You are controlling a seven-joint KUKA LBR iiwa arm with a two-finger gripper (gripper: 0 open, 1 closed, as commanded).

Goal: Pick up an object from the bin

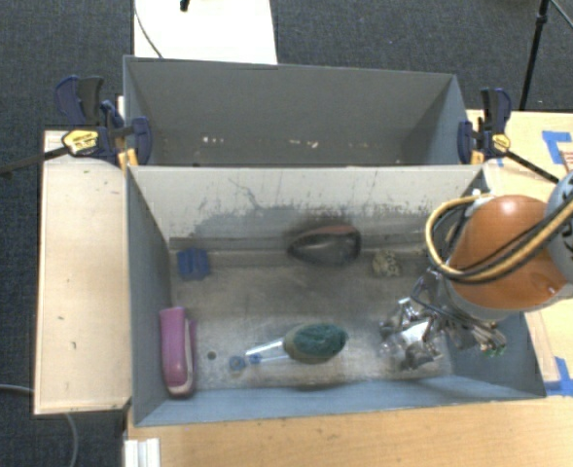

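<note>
My gripper (pixel 410 340) hangs low over the bin's front right floor, below the orange cover. Nothing shows between its metal fingers. A brush with a dark green head and a clear blue handle (pixel 301 344) lies on the floor to its left, apart from it. A small pale speckled piece (pixel 385 264) lies behind the gripper near the back wall.
A dark grey rounded thing (pixel 323 245) rests against the back wall at the middle. A small blue block (pixel 192 264) sits at the back left. A pink oblong thing (pixel 176 349) lies along the left wall at the front.
</note>
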